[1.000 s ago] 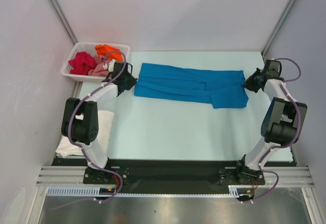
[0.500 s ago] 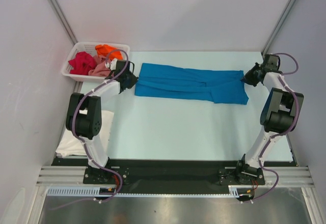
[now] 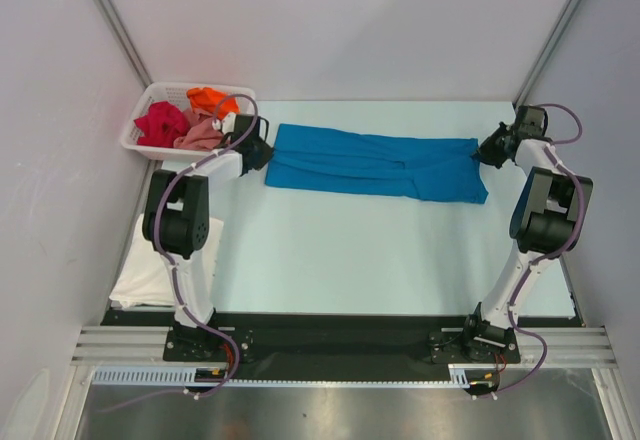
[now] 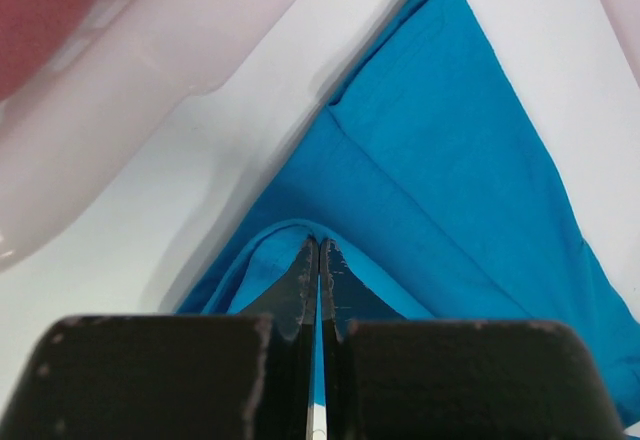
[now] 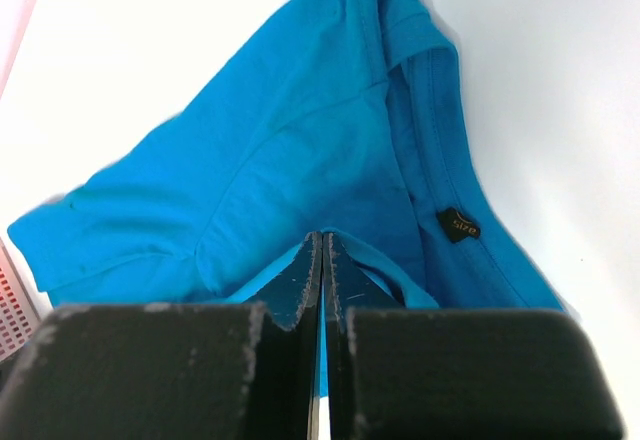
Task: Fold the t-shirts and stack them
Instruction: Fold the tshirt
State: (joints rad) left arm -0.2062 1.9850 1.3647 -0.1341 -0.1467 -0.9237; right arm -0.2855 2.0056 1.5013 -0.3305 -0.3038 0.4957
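Left gripper (image 4: 318,252): my jaws are pressed together on a fold at one end of the blue shirt (image 3: 375,165), and just beside them on the outer side is the basket (image 3: 133,132) with the crimson shirt (image 3: 160,120), orange shirt (image 3: 212,98) and pink shirt (image 3: 200,138) bunched inside. Right gripper (image 5: 322,245): my jaws are clamped on the opposite end of that blue shirt, near its dark label (image 5: 458,225), and the cloth lies stretched over the table (image 3: 350,250) between my two grips. White shirt (image 3: 150,275): on the table well behind my left jaws, beside that arm's base.
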